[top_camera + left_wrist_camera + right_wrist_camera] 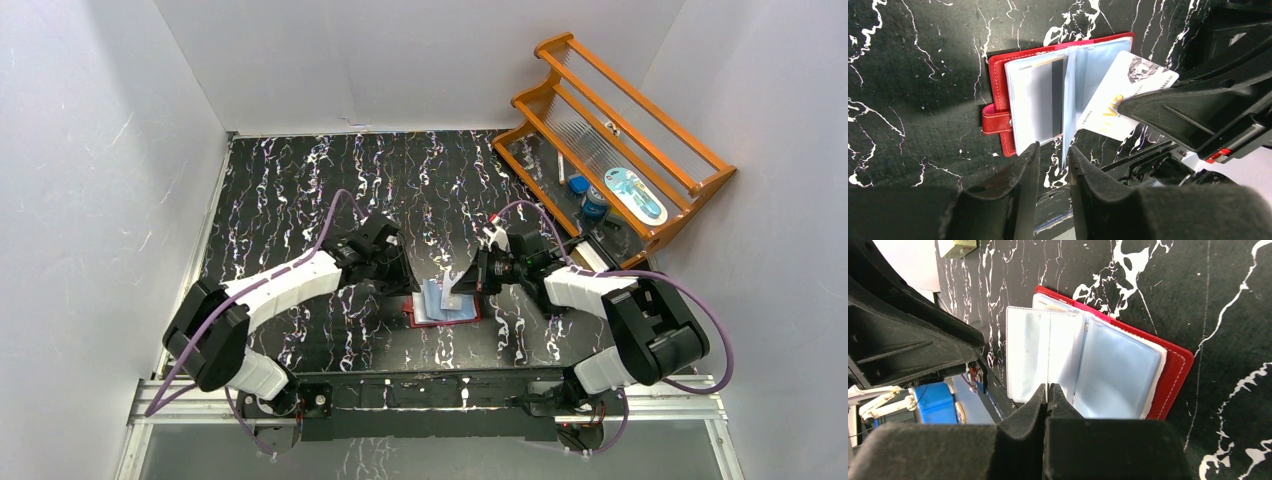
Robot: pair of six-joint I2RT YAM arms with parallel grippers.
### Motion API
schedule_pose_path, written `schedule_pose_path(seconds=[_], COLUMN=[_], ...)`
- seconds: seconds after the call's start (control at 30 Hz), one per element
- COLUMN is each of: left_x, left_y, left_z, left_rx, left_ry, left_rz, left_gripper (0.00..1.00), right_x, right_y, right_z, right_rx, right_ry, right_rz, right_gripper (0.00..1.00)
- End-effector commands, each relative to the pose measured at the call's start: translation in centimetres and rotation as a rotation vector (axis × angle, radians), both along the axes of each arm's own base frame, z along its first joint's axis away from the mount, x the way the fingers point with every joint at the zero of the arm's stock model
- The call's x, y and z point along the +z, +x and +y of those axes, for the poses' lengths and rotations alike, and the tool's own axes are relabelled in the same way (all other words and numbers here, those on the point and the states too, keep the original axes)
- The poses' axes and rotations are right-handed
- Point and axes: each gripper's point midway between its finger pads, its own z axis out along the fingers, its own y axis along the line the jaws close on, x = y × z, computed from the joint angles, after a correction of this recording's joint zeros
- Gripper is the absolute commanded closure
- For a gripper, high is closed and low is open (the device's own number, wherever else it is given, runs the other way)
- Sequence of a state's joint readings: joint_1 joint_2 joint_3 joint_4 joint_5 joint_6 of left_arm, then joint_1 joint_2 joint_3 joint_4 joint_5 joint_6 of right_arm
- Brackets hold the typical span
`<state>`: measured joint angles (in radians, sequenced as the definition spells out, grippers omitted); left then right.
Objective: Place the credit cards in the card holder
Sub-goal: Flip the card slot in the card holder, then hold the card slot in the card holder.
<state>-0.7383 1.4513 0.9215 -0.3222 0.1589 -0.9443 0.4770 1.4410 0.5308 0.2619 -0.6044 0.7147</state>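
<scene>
Bright, even light; soft shadow beside card holder (1035, 100); wrist-view foregrounds slightly blurred.

Card holder (1033, 105) red leather-look, glossy clear plastic pockets (1118, 375); table (913, 75) matt marble-look.

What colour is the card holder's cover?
Red; the card holder shows best in the left wrist view.
</scene>
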Motion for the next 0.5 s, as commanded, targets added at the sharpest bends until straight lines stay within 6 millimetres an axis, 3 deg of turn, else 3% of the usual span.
schedule_pose_path(seconds=[0.0,0.27,0.37,0.47], left_x=[-1.1,-2.7,-4.1,-5.3], left_y=[-0.6,-0.7,-0.9,-1.2], left_z=[0.4,-0.5,0.2,0.8], left_rx=[-0.027,-0.081,-0.082,-0.078], left_ry=[0.02,0.019,0.065,0.103], left_rz=[0.022,0.051,0.073,0.097], left_gripper=[0.71,0.64,0.64,0.7], right_x=[0.8,0.1,-0.5,-0.9], right_y=[1.2,1.5,1.7,1.7], right_z=[-0.1,-0.4,-0.5,-0.4], right_rx=[0.023,0.008,0.005,0.008], right_ry=[-0.016,-0.034,-0.04,-0.037], right_rz=[-0.05,-0.054,-0.054,-0.051], right_gripper=[1.0,1.0,1.0,1.0])
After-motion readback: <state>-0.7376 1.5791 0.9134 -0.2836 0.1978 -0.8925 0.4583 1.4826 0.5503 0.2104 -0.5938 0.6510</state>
